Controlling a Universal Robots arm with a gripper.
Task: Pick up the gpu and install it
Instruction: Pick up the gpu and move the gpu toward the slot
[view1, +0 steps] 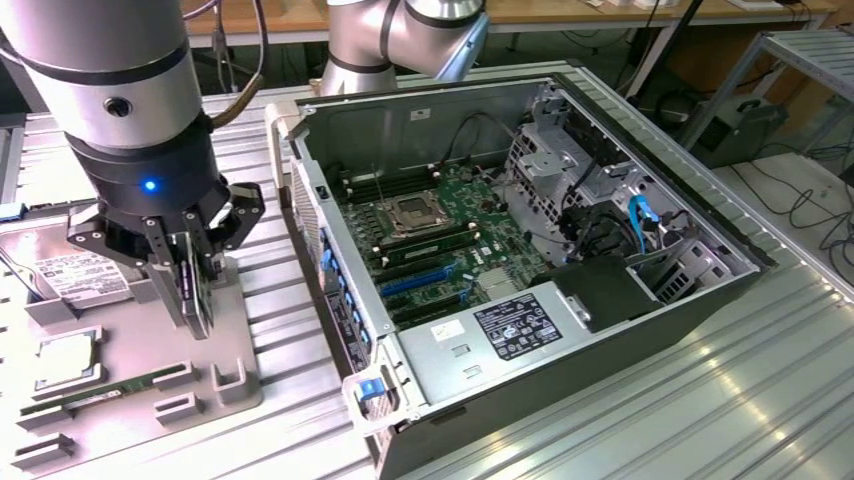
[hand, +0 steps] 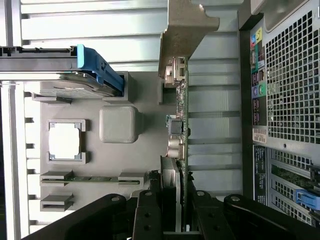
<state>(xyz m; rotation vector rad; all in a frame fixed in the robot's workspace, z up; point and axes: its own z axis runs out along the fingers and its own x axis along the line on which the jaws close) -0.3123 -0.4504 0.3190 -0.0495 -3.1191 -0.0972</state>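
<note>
The gpu (view1: 198, 295) hangs edge-on, lifted a little above the grey parts tray (view1: 234, 340) at the exterior view's left. My gripper (view1: 187, 262) is shut on its upper edge. In the wrist view the gpu (hand: 182, 125) runs as a thin green edge with connectors, and its silver end bracket (hand: 184, 30) points away from the gripper (hand: 175, 202). The black fingers (hand: 148, 212) press on both sides of the card. The fan side is hidden.
The open computer case (view1: 667, 300) lies to the exterior view's right of the tray, with its motherboard (view1: 454, 235) and blue slots (view1: 416, 282) exposed. On the tray rest a hard drive (view1: 78, 275), a processor (view1: 60, 362) and a memory stick (view1: 120, 385).
</note>
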